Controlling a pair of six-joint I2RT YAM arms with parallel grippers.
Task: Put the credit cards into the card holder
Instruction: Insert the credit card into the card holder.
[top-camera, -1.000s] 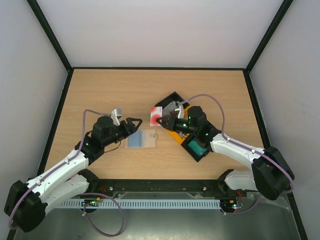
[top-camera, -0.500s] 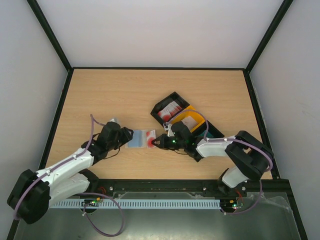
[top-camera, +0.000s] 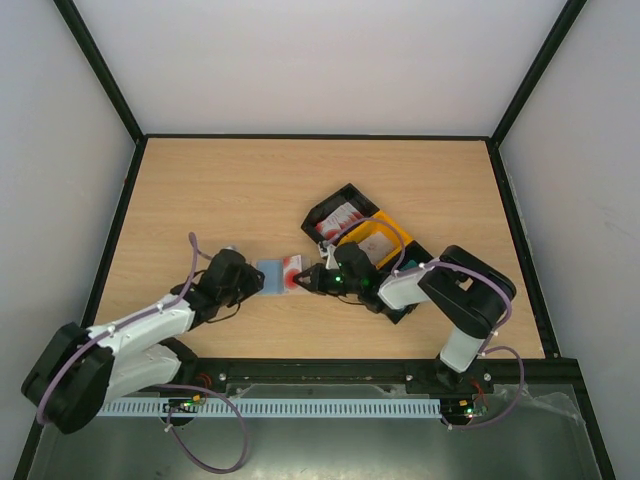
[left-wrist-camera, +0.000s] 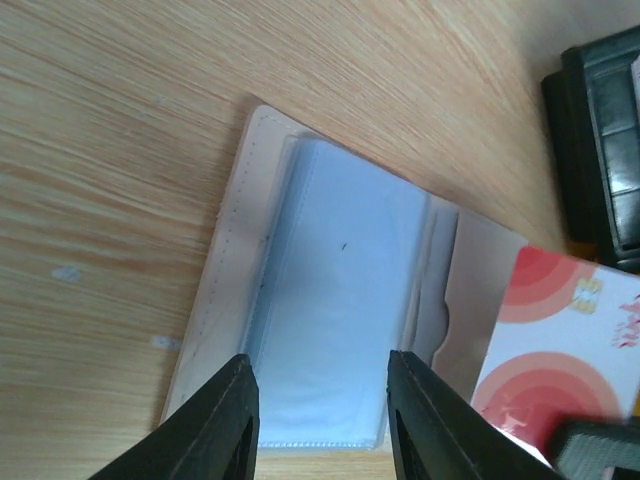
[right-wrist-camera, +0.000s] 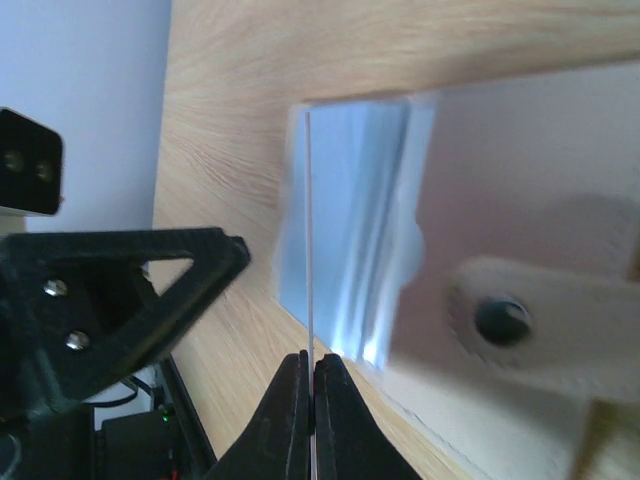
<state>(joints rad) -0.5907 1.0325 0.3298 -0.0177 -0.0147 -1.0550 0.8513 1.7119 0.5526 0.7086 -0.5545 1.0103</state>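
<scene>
The card holder (top-camera: 272, 275) lies open on the table, beige outside and greyish-blue inside (left-wrist-camera: 340, 310). My left gripper (top-camera: 254, 283) is open at its left end, and its fingers straddle the blue pocket's near edge (left-wrist-camera: 325, 430). My right gripper (top-camera: 306, 281) is shut on a red-and-white credit card (top-camera: 295, 278). It holds the card at the holder's right flap (left-wrist-camera: 555, 370). In the right wrist view the card shows edge-on (right-wrist-camera: 309, 230) above the pinched jaws (right-wrist-camera: 312, 375), in front of the blue pocket (right-wrist-camera: 350, 230).
The black-and-yellow tray (top-camera: 404, 238) lies right of the holder, partly under my right arm. A red-and-white card (top-camera: 340, 217) and a whitish card (top-camera: 376, 243) lie in its compartments. The left gripper's black finger (right-wrist-camera: 120, 290) is close to the held card.
My right gripper carried the red-and-white card from the tray leftward down to the holder's right flap. My left gripper moved down and closer onto the holder's left end.
</scene>
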